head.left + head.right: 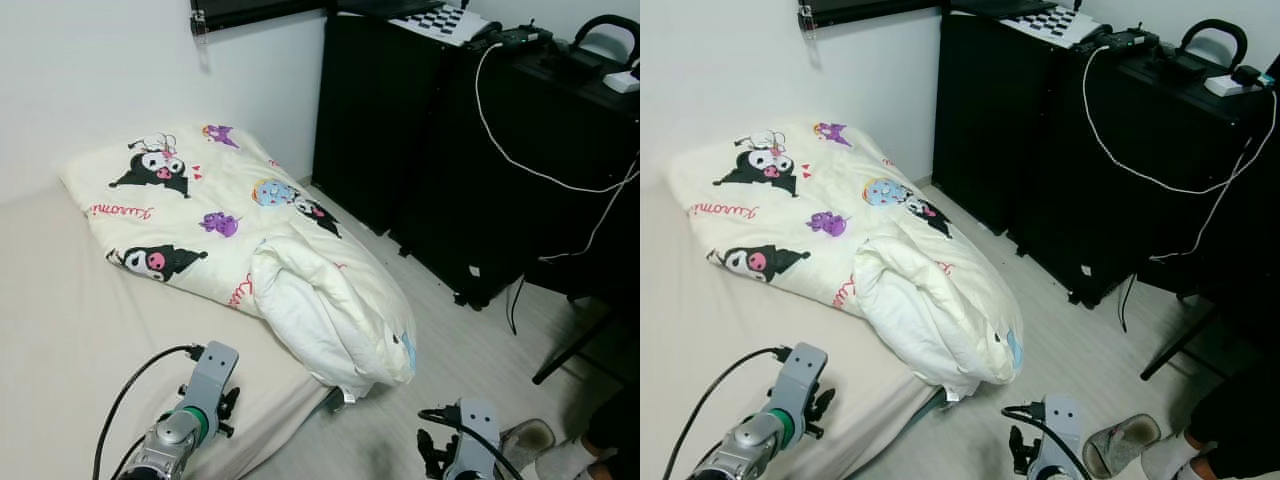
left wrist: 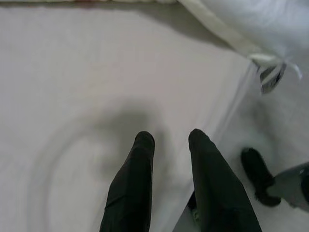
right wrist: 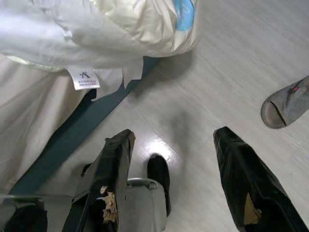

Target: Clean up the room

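Two grippers, both holding nothing. The left gripper [image 2: 170, 145] hovers over the bare beige mattress [image 1: 60, 330] near its floor-side edge, fingers a little apart. The right gripper [image 3: 174, 140] hangs over the pale wood floor [image 1: 470, 350] just off that same edge, fingers spread wide. Up on the mattress lies the cream cartoon-print duvet [image 1: 220, 220], bunched up, with its lower end drooping past the mattress corner and its care tag [image 3: 83, 78] hanging out. A grey slipper [image 3: 287, 104] sits on the floor, well away from the mattress, and a black cabinet [image 1: 420, 120] stands across the floor from it.
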Motion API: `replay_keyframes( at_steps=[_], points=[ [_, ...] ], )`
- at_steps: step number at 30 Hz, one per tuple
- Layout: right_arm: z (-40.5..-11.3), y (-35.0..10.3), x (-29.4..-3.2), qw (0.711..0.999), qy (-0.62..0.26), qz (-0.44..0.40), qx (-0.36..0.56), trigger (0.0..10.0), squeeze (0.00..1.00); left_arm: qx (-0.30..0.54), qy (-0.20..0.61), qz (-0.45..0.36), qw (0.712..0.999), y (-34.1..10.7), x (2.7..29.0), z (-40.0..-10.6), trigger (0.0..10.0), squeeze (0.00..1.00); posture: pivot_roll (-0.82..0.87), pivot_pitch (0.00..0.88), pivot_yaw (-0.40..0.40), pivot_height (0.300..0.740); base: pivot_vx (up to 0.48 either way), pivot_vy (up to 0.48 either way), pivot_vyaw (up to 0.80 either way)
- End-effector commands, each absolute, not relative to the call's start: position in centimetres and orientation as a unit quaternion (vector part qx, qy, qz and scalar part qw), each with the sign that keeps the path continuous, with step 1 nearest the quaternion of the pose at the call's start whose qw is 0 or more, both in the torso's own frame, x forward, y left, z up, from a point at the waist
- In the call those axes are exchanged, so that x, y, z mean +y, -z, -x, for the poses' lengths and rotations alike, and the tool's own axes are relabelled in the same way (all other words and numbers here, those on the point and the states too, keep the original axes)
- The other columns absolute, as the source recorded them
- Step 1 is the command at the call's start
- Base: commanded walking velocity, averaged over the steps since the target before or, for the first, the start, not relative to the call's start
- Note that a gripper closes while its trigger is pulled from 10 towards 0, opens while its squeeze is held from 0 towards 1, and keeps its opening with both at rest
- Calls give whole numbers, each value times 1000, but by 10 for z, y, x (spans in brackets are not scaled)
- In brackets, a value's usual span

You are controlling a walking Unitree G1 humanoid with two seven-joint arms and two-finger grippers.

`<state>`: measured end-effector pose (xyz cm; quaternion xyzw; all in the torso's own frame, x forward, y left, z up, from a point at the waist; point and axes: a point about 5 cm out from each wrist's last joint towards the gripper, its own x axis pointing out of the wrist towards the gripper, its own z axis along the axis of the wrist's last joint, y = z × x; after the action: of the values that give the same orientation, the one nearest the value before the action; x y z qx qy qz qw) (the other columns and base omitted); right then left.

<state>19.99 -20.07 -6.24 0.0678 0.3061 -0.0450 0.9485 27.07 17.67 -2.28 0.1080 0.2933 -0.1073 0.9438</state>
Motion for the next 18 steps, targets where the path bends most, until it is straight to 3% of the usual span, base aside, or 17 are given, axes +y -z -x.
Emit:
replay_keyframes(
  at_steps=[1, 3, 6, 8, 14, 16, 17, 18],
  points=[
    [-192, 66, -203, 946, 51, -65, 315, 10000, 0, 288, 108, -92, 947, 21, 173, -273, 10000, 0, -2, 70, 7, 671, 0, 0, 0],
    [-197, 60, -209, 955, 57, -62, 285, 10000, 0, 206, 136, -65, 967, -9, 153, -299, 10000, 0, -8, 88, 15, 661, 0, 0, 0],
    [-199, 57, -211, 959, 60, -60, 271, 10000, 0, 171, 151, -58, 972, -22, 144, -308, 10000, 0, -8, 88, 15, 656, 0, 0, 0],
    [-206, 47, -220, 968, 72, -59, 233, 10000, 0, 88, 202, -58, 974, -56, 118, -322, 10000, 0, -16, 101, 24, 646, 0, 0, 0],
    [-215, 34, -230, 976, 84, -56, 191, 10000, 0, 17, 268, -58, 961, -90, 83, -324, 10000, 0, -19, 106, 25, 631, 0, 0, 0],
    [-221, 28, -234, 979, 87, -55, 175, 10000, 0, -5, 297, -36, 954, -104, 59, -323, 10000, 0, -26, 109, 26, 621, 0, 0, 0],
    [-221, 28, -234, 979, 87, -55, 175, 10000, 0, -5, 297, -36, 954, -104, 59, -323, 10000, 0, -26, 109, 26, 621, 0, 0, 0],
    [-225, 25, -234, 981, 88, -55, 167, 10000, 0, -17, 317, -18, 948, -115, 39, -322, 10000, 0, -30, 111, 26, 611, 0, 0, 0]
  ],
)
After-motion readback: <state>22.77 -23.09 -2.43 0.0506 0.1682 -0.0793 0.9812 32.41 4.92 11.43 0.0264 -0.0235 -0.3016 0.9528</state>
